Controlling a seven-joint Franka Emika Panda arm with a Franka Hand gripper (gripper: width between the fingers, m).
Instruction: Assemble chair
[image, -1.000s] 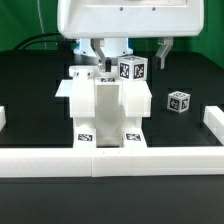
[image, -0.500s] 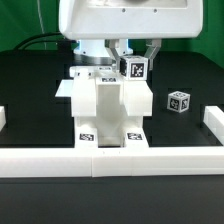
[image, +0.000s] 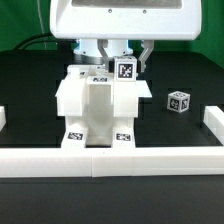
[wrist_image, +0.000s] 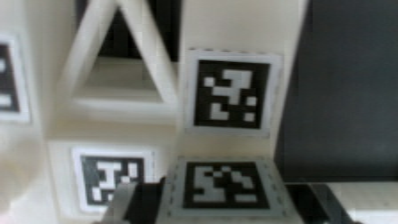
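The partly built chair (image: 95, 105), a boxy white block of panels with tags on its front feet, stands mid-table just behind the rail. My gripper (image: 126, 66) hangs over its back right top, shut on a small white tagged cube (image: 126, 71) that rests against the chair. In the wrist view the cube (wrist_image: 222, 185) fills the gap between my dark fingers (wrist_image: 139, 203), and the chair's tagged panel (wrist_image: 233, 90) lies just beyond it. A second small tagged cube (image: 178, 101) lies loose on the black table at the exterior view's right.
A long low white rail (image: 110, 160) runs along the front edge, with short raised ends at the exterior view's left (image: 3, 118) and right (image: 212, 120). Dark cables (image: 35, 42) lie behind the chair at the exterior view's left.
My jaws, wide open a second ago, have closed on the tagged cube. Since then the cube and the chair have shifted together toward the exterior view's left.
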